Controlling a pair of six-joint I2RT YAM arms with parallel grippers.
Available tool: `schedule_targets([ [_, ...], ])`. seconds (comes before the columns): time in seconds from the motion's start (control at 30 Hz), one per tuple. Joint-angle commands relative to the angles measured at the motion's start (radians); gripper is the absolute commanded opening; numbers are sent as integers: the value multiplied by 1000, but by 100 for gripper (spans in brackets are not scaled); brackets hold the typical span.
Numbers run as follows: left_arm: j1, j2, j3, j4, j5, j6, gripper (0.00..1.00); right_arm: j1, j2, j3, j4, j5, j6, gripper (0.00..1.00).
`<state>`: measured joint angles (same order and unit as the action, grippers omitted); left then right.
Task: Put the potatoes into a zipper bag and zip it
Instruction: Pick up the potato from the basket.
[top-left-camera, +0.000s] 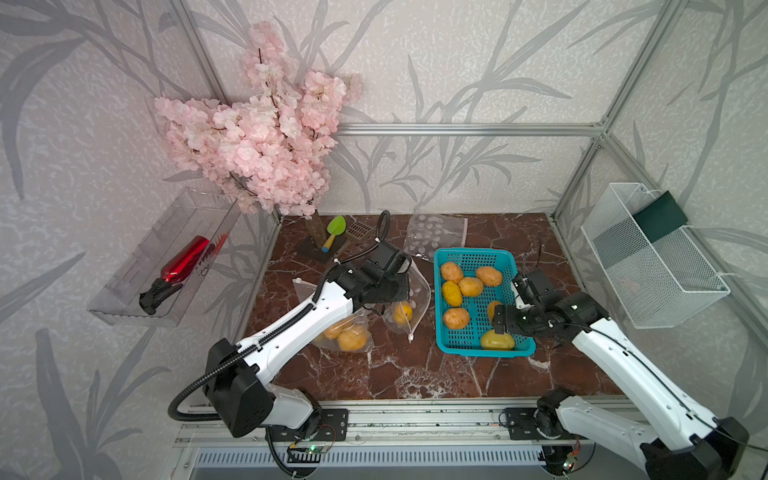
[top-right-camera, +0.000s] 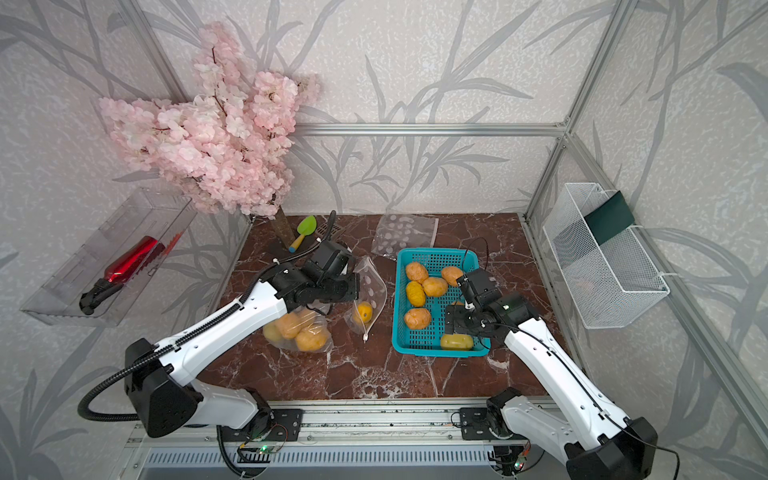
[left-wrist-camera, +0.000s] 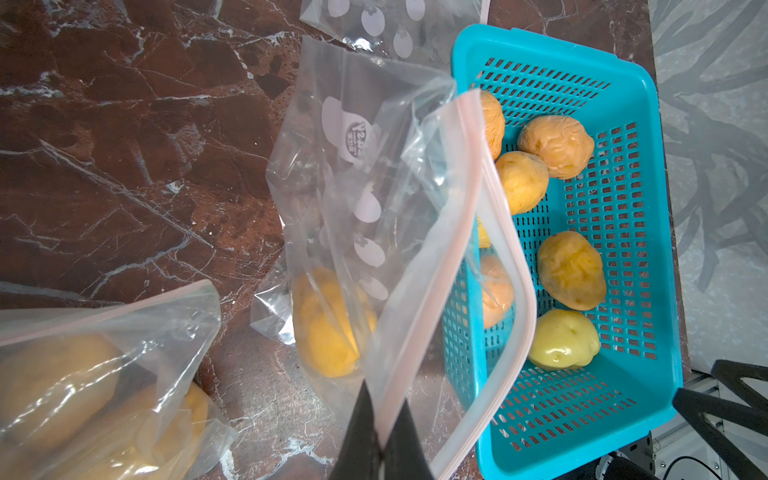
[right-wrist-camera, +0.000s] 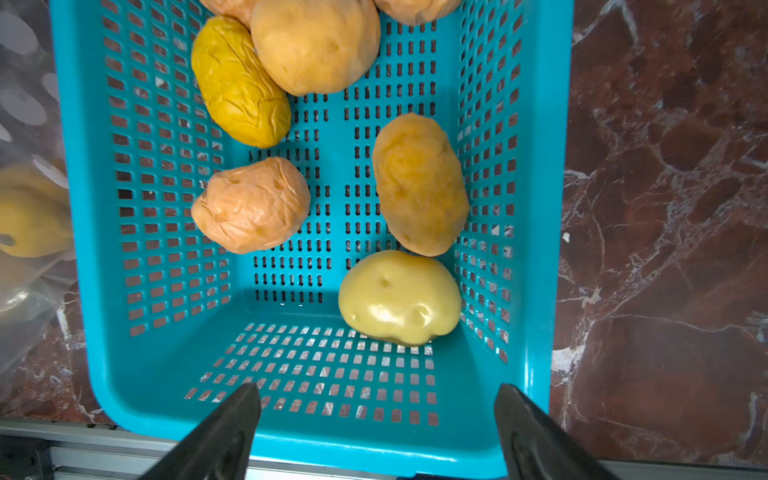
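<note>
My left gripper (left-wrist-camera: 384, 399) is shut on the pink-edged rim of a clear zipper bag (left-wrist-camera: 374, 187) and holds it upright beside the basket. The bag's mouth gapes toward the basket, and one orange potato (left-wrist-camera: 328, 324) lies at its bottom (top-left-camera: 402, 312). A teal basket (right-wrist-camera: 374, 451) holds several potatoes (top-left-camera: 456, 318), among them a pale yellow one (right-wrist-camera: 399, 297) at the near end. My right gripper (right-wrist-camera: 377, 388) hangs open over that near end (top-left-camera: 500, 320), with nothing between its fingers. The left gripper's fingertips are hidden in both top views.
A second clear bag (top-left-camera: 347, 332) with several potatoes lies under my left arm. An empty spotted bag (top-left-camera: 436, 235) lies flat behind the basket. Pink blossoms (top-left-camera: 257, 137) and a green trowel (top-left-camera: 334, 230) stand at the back left. A white wire basket (top-left-camera: 652, 257) hangs on the right wall.
</note>
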<state>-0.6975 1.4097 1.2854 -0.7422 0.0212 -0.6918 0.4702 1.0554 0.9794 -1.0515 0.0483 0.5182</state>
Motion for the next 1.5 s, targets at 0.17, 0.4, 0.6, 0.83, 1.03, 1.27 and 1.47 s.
schedule_targets([
  [0.17, 6, 6, 2, -22, -28, -2, 0, 92, 163, 8, -20, 65, -6, 100],
  [0.4, 5, 13, 5, -23, -14, 2, 0, 91, 325, 7, -4, 78, 8, 99],
  [0.6, 5, 16, 3, -30, -30, 2, 0, 91, 446, -22, 73, 56, 10, 99],
  [0.83, 6, 28, 11, -32, -17, 5, 0, 86, 557, -30, 157, -45, -8, 99],
  [1.03, 6, 29, 12, -36, -33, 6, 0, 86, 570, -9, 167, -48, -17, 99],
  [1.27, 6, 31, 15, -31, -18, 6, 0, 86, 585, -21, 199, -53, -42, 99],
  [1.47, 6, 25, 11, -33, -26, 5, 0, 76, 641, 16, 186, -21, -53, 93],
])
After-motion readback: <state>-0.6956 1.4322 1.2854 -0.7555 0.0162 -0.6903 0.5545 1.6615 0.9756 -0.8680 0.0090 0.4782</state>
